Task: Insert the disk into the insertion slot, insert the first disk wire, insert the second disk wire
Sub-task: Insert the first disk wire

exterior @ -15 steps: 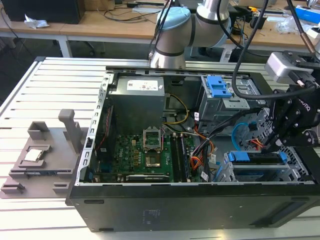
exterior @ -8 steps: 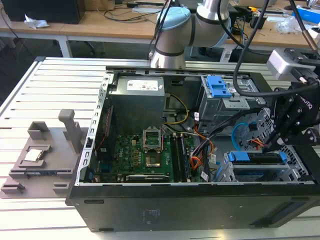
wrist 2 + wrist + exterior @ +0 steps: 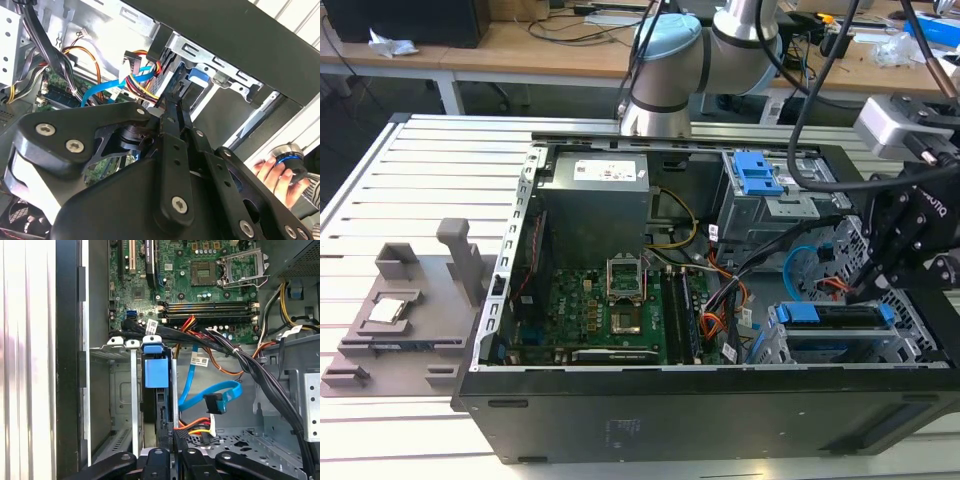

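Exterior view, computer case (image 3: 700, 410) on slatted white table (image 3: 440, 160), wooden benches (image 3: 520, 45) behind, gripper (image 3: 860, 293) state unclear

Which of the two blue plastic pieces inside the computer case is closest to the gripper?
The blue-framed disk in the low silver drive cage, right by the gripper. The bare blue bracket sits apart in the taller grey cage.

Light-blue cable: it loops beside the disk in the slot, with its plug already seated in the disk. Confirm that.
Not quite. In the first wrist view the dark plug of the light-blue cable hangs free, apart from the disk, not seated in it. The rest holds: the cable loops beside the disk, which sits in the insertion slot.
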Controlling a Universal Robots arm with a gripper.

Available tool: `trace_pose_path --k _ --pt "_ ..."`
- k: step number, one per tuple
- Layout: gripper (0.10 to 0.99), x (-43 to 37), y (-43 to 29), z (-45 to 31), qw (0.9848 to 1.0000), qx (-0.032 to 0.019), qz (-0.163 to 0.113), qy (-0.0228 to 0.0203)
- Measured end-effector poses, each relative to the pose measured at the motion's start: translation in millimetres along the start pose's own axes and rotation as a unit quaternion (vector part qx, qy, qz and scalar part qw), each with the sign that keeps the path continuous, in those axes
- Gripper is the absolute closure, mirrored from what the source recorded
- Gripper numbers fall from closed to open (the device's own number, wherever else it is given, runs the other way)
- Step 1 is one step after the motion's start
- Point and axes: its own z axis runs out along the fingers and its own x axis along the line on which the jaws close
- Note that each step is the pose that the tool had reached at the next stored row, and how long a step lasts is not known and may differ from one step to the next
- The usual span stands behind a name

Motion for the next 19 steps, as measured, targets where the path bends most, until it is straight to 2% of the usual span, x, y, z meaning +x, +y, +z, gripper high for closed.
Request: trace_pose_path --k 7,13,19 --pt "0.925 1.0 -0.4 4.8 1.0 0.0 0.0 0.0" --pt "0.925 4.0 -0.4 3.1 1.0 0.0 -0.001 0.0003" --pt "0.925 5.0 -1.4 8.0 1.0 -0.0002 -0.001 -0.0006"
